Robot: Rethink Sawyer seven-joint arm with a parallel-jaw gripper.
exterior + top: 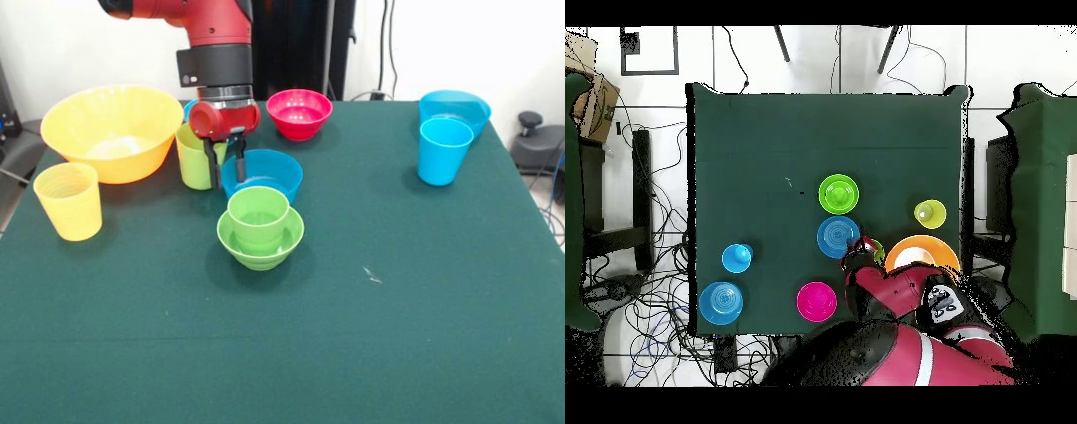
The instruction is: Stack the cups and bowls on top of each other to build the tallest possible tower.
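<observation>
The tower is a green stepped cup (258, 212) nested in a small green bowl (260, 243) at the table's middle; it also shows in the overhead view (839, 194). Just behind it sits a small blue bowl (265, 174) (838, 237). My gripper (225, 168) (861, 250) hangs open and empty astride this bowl's rim, beside the yellow-green cup (192, 159), low over the table. The red bowl (299, 113), pale yellow cup (69, 201), sky blue cup (444, 150), wide shallow blue bowl (455, 108) and large yellow-orange bowl (110, 132) stand apart.
The green table cloth (371, 336) is bare along the front. In the overhead view the red bowl (816, 301), sky blue cup (737, 258), shallow blue bowl (720, 302), pale yellow cup (930, 213) and yellow-orange bowl (922, 255) ring the arm.
</observation>
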